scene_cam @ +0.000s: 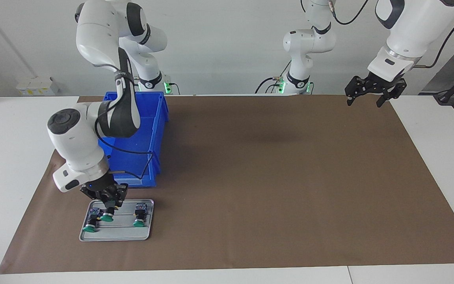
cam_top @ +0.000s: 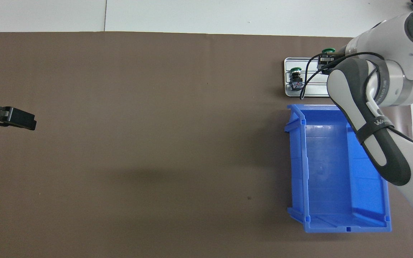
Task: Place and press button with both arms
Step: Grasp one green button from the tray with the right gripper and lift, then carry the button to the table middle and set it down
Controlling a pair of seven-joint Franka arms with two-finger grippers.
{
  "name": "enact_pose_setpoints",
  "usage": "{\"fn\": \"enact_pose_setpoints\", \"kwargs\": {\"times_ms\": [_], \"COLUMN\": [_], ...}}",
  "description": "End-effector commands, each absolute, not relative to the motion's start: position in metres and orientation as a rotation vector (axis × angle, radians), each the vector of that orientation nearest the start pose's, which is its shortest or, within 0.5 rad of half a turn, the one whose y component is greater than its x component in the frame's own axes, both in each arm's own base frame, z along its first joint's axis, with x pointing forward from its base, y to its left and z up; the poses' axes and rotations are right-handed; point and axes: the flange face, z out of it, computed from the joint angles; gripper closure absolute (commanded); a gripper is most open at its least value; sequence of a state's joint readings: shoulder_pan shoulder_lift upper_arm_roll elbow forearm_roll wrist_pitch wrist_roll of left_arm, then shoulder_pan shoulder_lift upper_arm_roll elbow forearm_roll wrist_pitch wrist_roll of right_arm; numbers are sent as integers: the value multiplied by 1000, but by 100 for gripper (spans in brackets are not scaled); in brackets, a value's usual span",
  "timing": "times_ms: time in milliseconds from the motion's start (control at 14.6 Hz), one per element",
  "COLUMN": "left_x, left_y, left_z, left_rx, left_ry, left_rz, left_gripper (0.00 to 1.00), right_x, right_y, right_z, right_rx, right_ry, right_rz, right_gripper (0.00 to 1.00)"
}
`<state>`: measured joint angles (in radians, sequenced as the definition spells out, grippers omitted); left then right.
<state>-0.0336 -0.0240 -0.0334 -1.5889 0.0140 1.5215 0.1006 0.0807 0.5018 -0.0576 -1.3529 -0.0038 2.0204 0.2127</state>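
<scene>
Broadly, a brown mat [scene_cam: 250, 177] fills most of the facing view, laid on a white table [scene_cam: 10, 157]. At upper left of that frame the right arm [scene_cam: 93, 118] bends down across a blue bin [scene_cam: 154, 130], which in the overhead frame occupies the lower right with its floor bare. At upper right of the facing view the left arm [scene_cam: 404, 35] waits, its left gripper [scene_cam: 369, 100] hanging over the mat's corner at the left arm's end, fingers spread wide and holding nothing; the overhead view shows it at the left edge of the frame.

Lower left in the facing view, farther from the robots than the bin and near it, lies a small metal tray [scene_cam: 132, 232] carrying two green-capped buttons. The right gripper [scene_cam: 110, 207] is raised above the tray, its fingertips drawn in around a third button [scene_cam: 107, 217], in the middle. One of the two on the tray lies toward the right arm's end of the table. The other lies on the middle button's other flank. All three are on their sides, caps pointing away from the robots.
</scene>
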Motion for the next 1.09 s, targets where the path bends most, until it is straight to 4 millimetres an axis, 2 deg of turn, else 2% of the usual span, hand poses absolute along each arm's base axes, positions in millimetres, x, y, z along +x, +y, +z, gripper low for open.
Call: {"fn": "enact_pose_setpoints", "kwargs": {"times_ms": [0, 205, 273, 341, 478, 615, 751, 956, 1024], "left_x": [531, 531, 531, 531, 531, 531, 531, 531, 531], "left_y": [-30, -31, -30, -30, -31, -30, -31, -30, -30], "left_z": [627, 627, 627, 627, 626, 626, 626, 627, 627], "left_rx": [-3097, -3096, -3097, -3097, -3096, -3097, -3096, -3097, -3097], "left_ry": [260, 263, 260, 260, 263, 260, 263, 260, 260], "left_rz": [70, 70, 70, 70, 73, 75, 75, 70, 70], "left_gripper": [0, 0, 0, 0, 0, 0, 0, 0, 0], "right_x": [716, 696, 689, 684, 666, 648, 639, 609, 605], "right_y": [71, 168, 194, 209, 265, 322, 366, 453, 476], "right_z": [503, 510, 515, 517, 515, 501, 484, 426, 413], "right_rx": [-3100, -2982, -2880, -2775, -2644, -2496, -2294, -2181, -2153], "right_ry": [625, 1100, 1268, 1420, 1565, 1731, 1886, 2022, 2036], "right_rz": [-250, -298, -308, -308, -262, -249, -219, -209, -239], "right_gripper": [100, 100, 100, 100, 100, 100, 100, 100, 100]}}
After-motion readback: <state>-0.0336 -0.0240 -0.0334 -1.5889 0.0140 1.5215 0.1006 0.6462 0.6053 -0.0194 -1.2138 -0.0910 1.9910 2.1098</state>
